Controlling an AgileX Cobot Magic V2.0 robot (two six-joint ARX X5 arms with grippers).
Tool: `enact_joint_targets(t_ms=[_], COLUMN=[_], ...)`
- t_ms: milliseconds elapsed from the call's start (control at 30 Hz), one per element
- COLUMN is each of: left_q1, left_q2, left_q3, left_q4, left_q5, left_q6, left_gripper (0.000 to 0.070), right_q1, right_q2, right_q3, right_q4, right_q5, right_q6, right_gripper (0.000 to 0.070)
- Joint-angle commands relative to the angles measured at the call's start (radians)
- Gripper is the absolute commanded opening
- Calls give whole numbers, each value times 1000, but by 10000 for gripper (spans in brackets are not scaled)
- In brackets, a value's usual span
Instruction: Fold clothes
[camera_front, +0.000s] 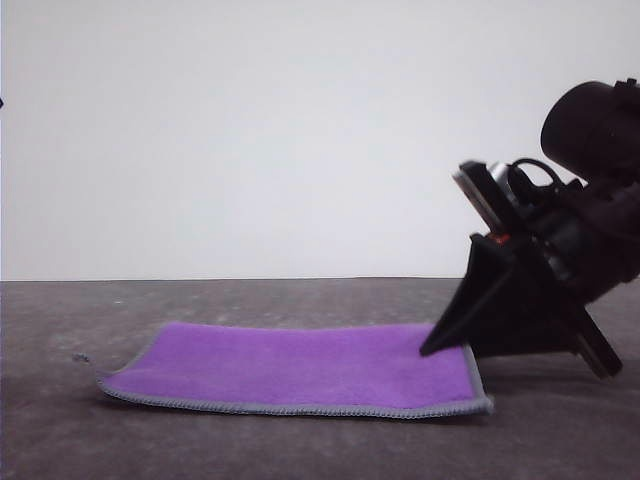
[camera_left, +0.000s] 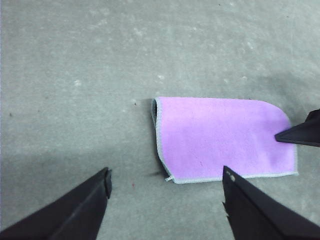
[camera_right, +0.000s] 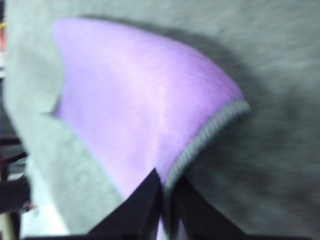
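Cloth (camera_front: 290, 368) lies purple side up on worktop (camera_front: 320, 450); right fingers (camera_right: 167, 195) clamped on its hem, left fingers (camera_left: 95, 192) apart above worktop.

You've got a flat grey table (camera_front: 300, 450), mottled with pale scuffs, filling the lower part of the front frame under a white wall. Directly on it lies one cloth (camera_front: 290, 368), purple side up, grey stitched hem (camera_front: 300, 410) along its near edge, sitting lower centre.
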Motion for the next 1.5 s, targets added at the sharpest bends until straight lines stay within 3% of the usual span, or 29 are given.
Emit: enact_joint_targets(t_ms=[0, 267, 433, 867, 933, 1033, 1067, 1167, 1300, 1467], left_q1=[-4, -4, -4, -4, -4, -4, -4, -4, -4, -4], left_q2=[4, 4, 4, 4, 4, 4, 4, 4, 4, 4], left_q3=[6, 6, 6, 6, 6, 6, 6, 6, 6, 6], left_q4=[7, 7, 7, 7, 7, 7, 7, 7, 7, 7], left_q5=[-7, -7, -16, -26, -26, -26, -26, -26, -25, -25], left_q6=[3, 3, 4, 7, 7, 7, 7, 7, 7, 7], left_gripper=[434, 434, 434, 434, 434, 434, 434, 434, 435, 434], right_q1=[17, 123, 209, 355, 366, 378, 379, 371, 342, 308], right_q2=[4, 7, 36, 309, 342, 361, 361, 333, 248, 122], right_q3=[34, 156, 255, 491, 512, 521, 521, 521, 521, 519], right_q4=[10, 11, 11, 23, 24, 26, 26, 25, -26, -272], right_q5=[-17, -9, 42, 66, 56, 39, 39, 29, 40, 164], right_q6=[17, 38, 61, 76, 80, 86, 85, 77, -1, -238], right_gripper=[0, 0, 0, 5, 93, 385, 435, 435, 428, 411])
